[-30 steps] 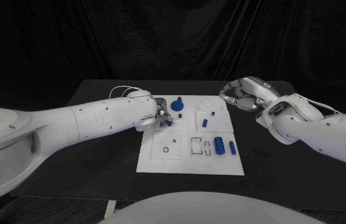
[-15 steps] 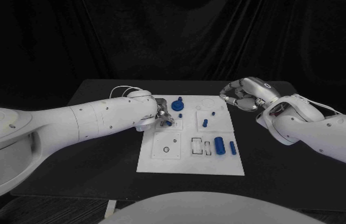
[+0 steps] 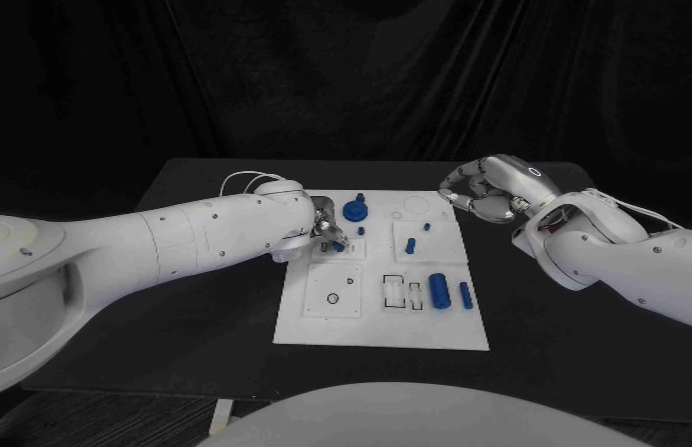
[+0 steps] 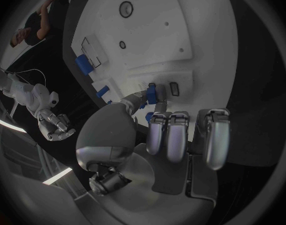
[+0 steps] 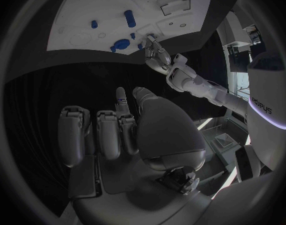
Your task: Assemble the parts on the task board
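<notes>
Left hand: my left hand (image 3: 326,235) pinches a small blue part (image 4: 152,92) at the board's left edge, mid-frame.
Right hand: my right hand (image 3: 488,191) hangs curled and empty, right of centre.
Task board: the white task board (image 3: 378,325) lies centre frame.
Loose parts: two blue cylinders (image 3: 440,291) lie lower right on it.

In the head view we see the left robot hand (image 3: 323,233) at the end of its own white arm, and its grip on the small blue part (image 4: 152,92) at its fingertips seems a pinch. The markings on the task board (image 3: 378,327) are too small for us to read.
</notes>
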